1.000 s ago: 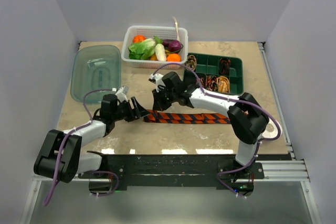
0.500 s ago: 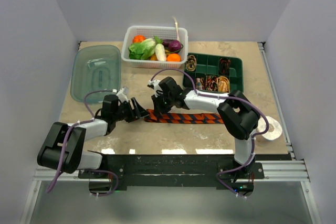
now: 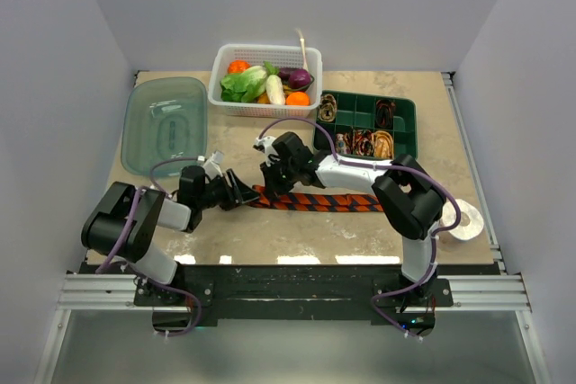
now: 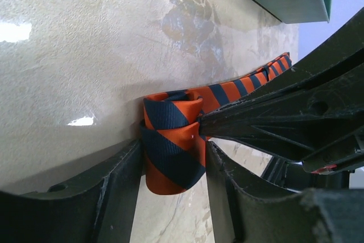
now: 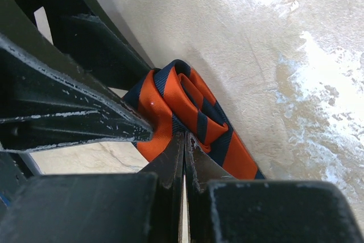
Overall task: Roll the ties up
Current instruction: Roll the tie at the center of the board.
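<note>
An orange-red and dark striped tie [image 3: 324,202] lies flat across the table, its left end wound into a small roll [image 4: 170,152]. My left gripper [image 4: 173,163] is closing on that roll, one finger pressed against each side. My right gripper [image 5: 185,138] is shut, and its joined tips press against the roll's [image 5: 196,106] side beside a left finger [image 5: 85,118]. In the top view both grippers, left [image 3: 245,195] and right [image 3: 270,188], meet at the tie's left end. Brown and tan coiled ties [image 3: 382,143] sit in a green tray.
The green compartment tray [image 3: 409,119] stands at the back right. A white basket [image 3: 216,87] of vegetables is at the back centre. A teal lid [image 3: 162,123] lies at the back left. A white tape roll [image 3: 466,220] sits near the right edge.
My left jaws have narrowed onto the rolled end. The right gripper has moved down onto the roll, and both arms' elbows have swung inward.
</note>
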Robot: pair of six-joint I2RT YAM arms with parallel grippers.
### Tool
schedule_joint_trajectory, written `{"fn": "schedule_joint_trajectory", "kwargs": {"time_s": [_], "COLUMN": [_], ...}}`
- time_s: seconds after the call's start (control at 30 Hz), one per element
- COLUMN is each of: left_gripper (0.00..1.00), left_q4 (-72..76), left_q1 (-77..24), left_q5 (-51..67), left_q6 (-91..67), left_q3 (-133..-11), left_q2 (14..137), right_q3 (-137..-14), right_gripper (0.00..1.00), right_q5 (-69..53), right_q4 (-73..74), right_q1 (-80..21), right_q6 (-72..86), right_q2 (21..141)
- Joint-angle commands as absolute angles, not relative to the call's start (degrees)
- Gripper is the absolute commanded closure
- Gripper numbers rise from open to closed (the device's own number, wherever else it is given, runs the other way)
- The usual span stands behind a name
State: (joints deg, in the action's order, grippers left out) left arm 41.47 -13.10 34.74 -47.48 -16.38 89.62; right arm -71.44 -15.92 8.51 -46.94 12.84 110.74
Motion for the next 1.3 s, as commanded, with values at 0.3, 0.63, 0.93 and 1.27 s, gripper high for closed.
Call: {"fn": "schedule_joint_trajectory", "kwargs": {"time_s": [0.3,0.63,0.93,1.27], "left_gripper": [0.83,0.96,0.97,0.97], "left_q4": [46.9,30.3,11.4,-5.8], "left_q1": [-12.7,-12.7,-12.9,-18.3], "left_q5": [34.8,29.2,22.0,8.5], "left_q6": [-48.4,-41.7,-33.8,-29.0], "left_q3": [-17.0,-20.7,-27.9,-37.6], "left_q2": [92.3,86.8,81.0,79.0], "right_q3": [-71.7,-74.5,-76.2,-79.7], "right_gripper": [1.0,1.0,1.0,1.0], "right_q5": [-15.8,-16.0,-15.1,-15.1], "right_q4": [7.2,8.3,8.9,7.3], "right_q1": [-47.1,-47.2,-47.1,-47.3], "right_q6": [11.8,11.9,11.7,12.9], "right_q2": [110.6,109.4,110.6,115.5]}}
